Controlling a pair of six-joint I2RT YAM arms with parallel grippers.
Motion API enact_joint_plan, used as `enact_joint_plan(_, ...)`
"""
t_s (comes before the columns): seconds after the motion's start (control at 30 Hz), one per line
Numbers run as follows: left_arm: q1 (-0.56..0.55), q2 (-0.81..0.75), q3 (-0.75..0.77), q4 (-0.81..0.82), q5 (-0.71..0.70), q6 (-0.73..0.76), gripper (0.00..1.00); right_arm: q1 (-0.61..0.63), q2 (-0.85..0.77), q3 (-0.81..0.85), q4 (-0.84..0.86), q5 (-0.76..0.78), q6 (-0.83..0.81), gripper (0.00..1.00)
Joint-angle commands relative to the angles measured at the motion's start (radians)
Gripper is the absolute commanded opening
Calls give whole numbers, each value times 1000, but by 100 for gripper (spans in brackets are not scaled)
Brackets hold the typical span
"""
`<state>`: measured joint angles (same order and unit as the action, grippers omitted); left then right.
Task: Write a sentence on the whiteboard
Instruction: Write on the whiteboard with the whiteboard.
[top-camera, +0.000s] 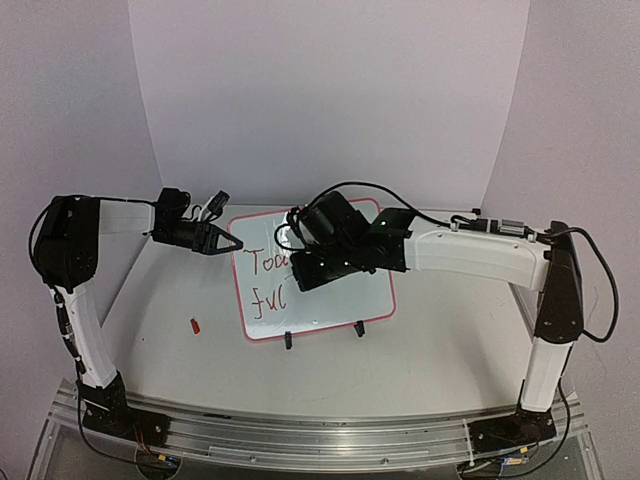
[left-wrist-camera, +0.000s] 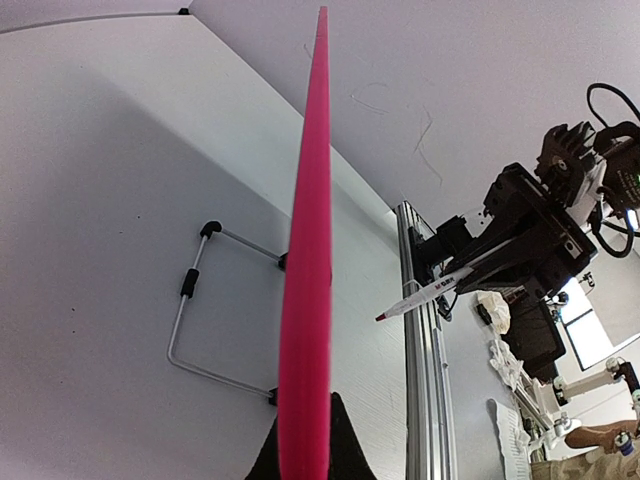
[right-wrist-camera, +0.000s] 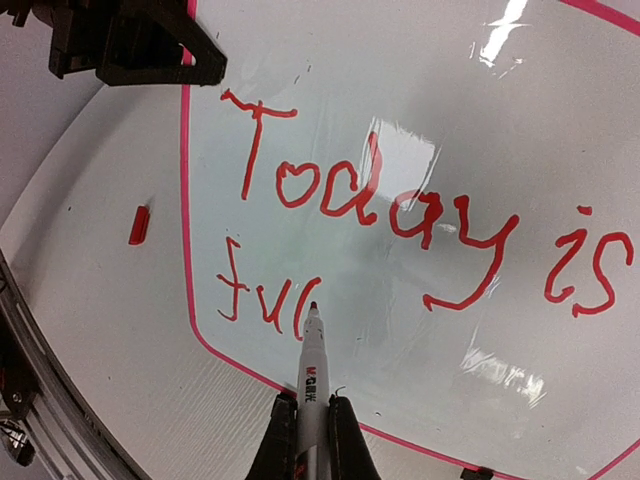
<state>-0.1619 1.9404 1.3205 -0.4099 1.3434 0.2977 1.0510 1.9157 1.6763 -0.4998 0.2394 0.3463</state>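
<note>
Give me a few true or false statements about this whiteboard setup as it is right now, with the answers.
1. The right pincer holds a marker. True.
2. The writing on the board is blue. False: it is red.
3. The top line reads "Today is". True.
4. The red cap lies on the board. False: it lies on the table, left of the board.
5. The left pincer grips the board's left edge. True.
</note>
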Motion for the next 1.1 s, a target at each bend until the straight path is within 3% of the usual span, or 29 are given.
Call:
enact_joint_plan(0.0, -34, 33, 1, -8, -83, 83, 0, -7, 9, 41, 17, 21, -28, 0)
enact_joint_plan(1.07, -35, 30, 6, -5, -100, 74, 0, -28, 79, 54, 16, -2, -16, 0)
